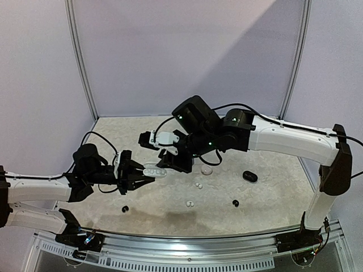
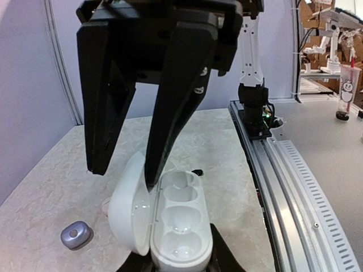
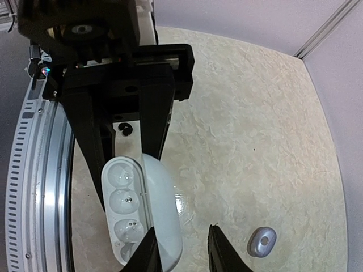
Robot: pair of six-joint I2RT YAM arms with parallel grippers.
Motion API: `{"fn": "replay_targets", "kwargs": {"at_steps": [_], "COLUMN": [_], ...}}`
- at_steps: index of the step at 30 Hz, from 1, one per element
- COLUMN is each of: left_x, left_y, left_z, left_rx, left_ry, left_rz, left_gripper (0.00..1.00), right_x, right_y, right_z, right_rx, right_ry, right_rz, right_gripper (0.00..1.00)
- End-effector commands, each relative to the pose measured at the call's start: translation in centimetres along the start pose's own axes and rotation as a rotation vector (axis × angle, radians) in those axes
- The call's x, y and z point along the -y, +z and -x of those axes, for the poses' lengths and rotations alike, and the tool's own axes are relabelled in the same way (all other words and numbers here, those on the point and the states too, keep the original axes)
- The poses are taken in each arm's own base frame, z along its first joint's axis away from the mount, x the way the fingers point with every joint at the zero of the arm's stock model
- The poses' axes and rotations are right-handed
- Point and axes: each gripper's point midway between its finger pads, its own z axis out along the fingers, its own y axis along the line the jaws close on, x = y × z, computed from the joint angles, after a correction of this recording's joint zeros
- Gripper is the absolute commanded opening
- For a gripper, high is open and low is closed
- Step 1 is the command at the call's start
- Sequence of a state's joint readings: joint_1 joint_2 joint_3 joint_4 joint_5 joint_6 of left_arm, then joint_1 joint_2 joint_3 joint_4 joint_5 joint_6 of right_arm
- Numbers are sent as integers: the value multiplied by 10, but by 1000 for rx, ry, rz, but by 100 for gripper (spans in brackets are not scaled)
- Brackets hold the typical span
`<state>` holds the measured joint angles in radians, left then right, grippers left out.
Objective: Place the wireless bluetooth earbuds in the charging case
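Worktop (image 1: 272, 192): cream with faint marbled veining.
Charging case (image 2: 178, 226): glossy white, inside and out.
Matt black: left hand (image 1: 148, 177), right hand (image 1: 165, 167).
Arms (image 1: 289, 136): white shells, black joints.
Loose on the worktop: white earbuds (image 1: 190, 203), black earbuds (image 1: 235, 202), one grey-lilac case (image 3: 262, 241) with a dark spot.

No text, label, brand or number is legible on anything.

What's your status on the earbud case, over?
Left gripper shut on open charging case. Right gripper open at its lid. Case empty; earbuds loose on table. Nothing else in the way.
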<state>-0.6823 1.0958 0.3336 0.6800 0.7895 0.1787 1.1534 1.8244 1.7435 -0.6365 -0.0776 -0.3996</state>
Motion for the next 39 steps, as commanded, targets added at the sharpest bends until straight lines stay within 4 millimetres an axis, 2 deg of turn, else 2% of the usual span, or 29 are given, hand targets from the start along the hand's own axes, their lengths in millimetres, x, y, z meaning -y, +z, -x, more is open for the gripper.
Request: {"fn": "replay_targets", "kwargs": {"at_steps": [1,6,10,15,17,19,20,22,23,25,27,30,31,33,35,39], "left_x": [1,-3,-6,-8,-8,-7,-6,-5,-5,-5,-7,-11,-11,-10,-9,-8], "left_y": [1,2,3,2,1,0,0,-1,-2,-2,-2,-4,-4,-4,-4,-4], "left_z": [13,10,9,8,8,8,8,7,7,7,7,6,6,7,7,7], "left_rx": [36,28,24,22,24,26,27,26,27,27,27,26,27,27,28,28], "left_ry": [-107,-131,-142,-155,-152,-140,-132,-118,-117,-128,-147,-171,-171,-165,-157,-152], "left_rz": [-38,-26,-19,-4,-1,-3,-5,-4,-4,-4,8,35,38,34,26,21], "left_gripper": [0,0,0,0,0,0,0,0,0,0,0,0,0,0,0,0], "right_x": [13,17,19,37,55,83,97,120,123,119,104,61,42,17,7,-1], "right_y": [-17,-27,-49,-75,-80,-87,-85,-81,-76,-64,-54,-50,-57,-65,-62,-20], "right_z": [8,23,47,60,50,34,17,-19,-36,-48,-48,-21,-6,10,18,3], "right_rx": [42,114,232,345,363,366,338,262,212,168,168,272,335,399,392,246], "right_ry": [52,61,71,121,214,334,401,558,600,633,616,451,342,210,144,114], "right_rz": [12,30,60,31,-7,-80,-120,-206,-225,-206,-126,7,44,77,88,97], "right_gripper": [31,39,48,63,69,72,70,61,59,60,65,93,98,99,99,99]}}
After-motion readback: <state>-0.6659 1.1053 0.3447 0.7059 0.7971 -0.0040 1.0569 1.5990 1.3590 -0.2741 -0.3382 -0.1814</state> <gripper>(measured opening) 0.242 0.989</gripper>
